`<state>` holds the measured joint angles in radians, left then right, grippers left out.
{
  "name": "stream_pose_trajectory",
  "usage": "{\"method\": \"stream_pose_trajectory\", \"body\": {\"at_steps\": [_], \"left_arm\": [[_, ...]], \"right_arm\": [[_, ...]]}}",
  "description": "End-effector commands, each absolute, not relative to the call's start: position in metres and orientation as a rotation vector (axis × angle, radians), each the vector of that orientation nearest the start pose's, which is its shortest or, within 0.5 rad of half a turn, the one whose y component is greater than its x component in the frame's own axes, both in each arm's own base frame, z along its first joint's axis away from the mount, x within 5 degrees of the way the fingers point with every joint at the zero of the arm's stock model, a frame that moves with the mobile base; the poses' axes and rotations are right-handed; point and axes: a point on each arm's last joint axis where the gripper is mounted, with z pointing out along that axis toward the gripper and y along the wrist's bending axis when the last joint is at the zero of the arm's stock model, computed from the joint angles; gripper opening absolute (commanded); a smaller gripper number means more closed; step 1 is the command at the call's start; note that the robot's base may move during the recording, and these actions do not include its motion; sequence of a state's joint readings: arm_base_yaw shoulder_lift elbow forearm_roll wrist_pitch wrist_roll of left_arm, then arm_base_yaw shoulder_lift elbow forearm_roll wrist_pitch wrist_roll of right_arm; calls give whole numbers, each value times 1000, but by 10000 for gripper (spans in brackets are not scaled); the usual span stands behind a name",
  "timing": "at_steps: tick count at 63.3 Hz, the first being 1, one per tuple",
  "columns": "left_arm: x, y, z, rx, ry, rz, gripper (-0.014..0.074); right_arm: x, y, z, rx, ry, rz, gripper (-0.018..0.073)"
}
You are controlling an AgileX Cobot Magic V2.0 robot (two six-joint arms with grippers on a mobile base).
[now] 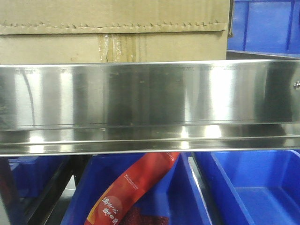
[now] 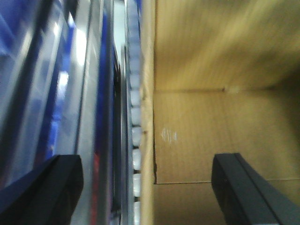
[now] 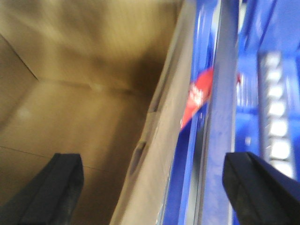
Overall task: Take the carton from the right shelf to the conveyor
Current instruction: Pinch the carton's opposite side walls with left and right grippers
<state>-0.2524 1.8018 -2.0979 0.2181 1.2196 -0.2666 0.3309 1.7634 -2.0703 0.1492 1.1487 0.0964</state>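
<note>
The brown carton [image 1: 112, 42] stands on the right shelf, behind its shiny steel front rail [image 1: 150, 103]; the zigzag flap edge and a strip of tape face me. In the left wrist view my left gripper [image 2: 147, 192] is open, its black fingers [image 2: 248, 192] straddling the carton's side wall, one inside the open carton [image 2: 225, 117] and one outside. In the right wrist view my right gripper [image 3: 152, 187] is open too and straddles the opposite wall of the carton [image 3: 70, 117]. No arm shows in the front view. The conveyor is out of view.
Blue bins sit under the shelf [image 1: 253, 187] and beside the carton at the upper right [image 1: 267, 28]. A red packet [image 1: 136, 187] lies in the lower middle bin. White rollers [image 2: 136, 136] run along the shelf next to the carton.
</note>
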Motion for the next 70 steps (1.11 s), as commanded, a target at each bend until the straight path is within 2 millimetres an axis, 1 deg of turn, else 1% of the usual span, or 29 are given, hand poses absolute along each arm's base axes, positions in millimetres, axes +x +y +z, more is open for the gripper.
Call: {"method": "stream_pose_trajectory", "body": {"at_steps": [1,10,12,15,18,21,22,23,24,25,26,27,29,30,34,43,51,56,59,66,70], "left_arm": [[387,-78,431,-35,2382,17,465],[394,-80,421,-33,2415,19,453],[394,-80,421,-33,2416,19,430],[395,-80,419,-34,2427,22,378],[396,-81,417,-33,2432,24,302],[397,-81,416,-33,2434,24,192],[397,-81,416,-33,2433,27,157],[397,-81,415,-33,2435,28,122],[397,-81,415,-33,2435,28,66],[397,-81,415,-33,2435,28,47],[397,-81,415,-33,2435,28,-10],[397,-81,415,-33,2435,28,-43],[397,-81,415,-32,2435,28,-27],[397,-81,415,-32,2435,28,-13],[396,-80,417,-32,2430,27,11],[387,-78,430,-36,2399,16,-5],[369,-74,452,-42,2345,-13,-5],[353,-72,469,-42,2300,-31,-5],[347,-71,476,-44,2281,-37,-5],[327,-69,495,-39,2229,-58,-6],[316,-71,503,-27,2205,-76,-6]], "right_arm": [[365,139,443,-269,2317,404,486],[377,143,427,-270,2358,397,484],[379,144,424,-270,2364,396,475],[380,144,422,-270,2374,397,434],[381,145,420,-272,2385,395,347],[381,145,419,-272,2387,395,245],[381,145,419,-272,2387,395,207],[381,145,419,-272,2387,395,149],[381,145,419,-273,2390,395,109],[381,145,419,-273,2390,395,70],[381,145,419,-274,2392,394,31],[380,145,419,-274,2394,394,-7],[380,145,419,-275,2397,393,-79],[380,145,419,-275,2399,393,-97],[380,144,418,-276,2403,385,-60],[375,141,425,-279,2395,370,-60],[360,134,444,-278,2349,350,-60],[347,130,460,-276,2307,357,-60],[338,126,470,-275,2278,361,-60],[319,120,489,-273,2228,369,-60],[309,117,496,-275,2221,370,-60]]}}
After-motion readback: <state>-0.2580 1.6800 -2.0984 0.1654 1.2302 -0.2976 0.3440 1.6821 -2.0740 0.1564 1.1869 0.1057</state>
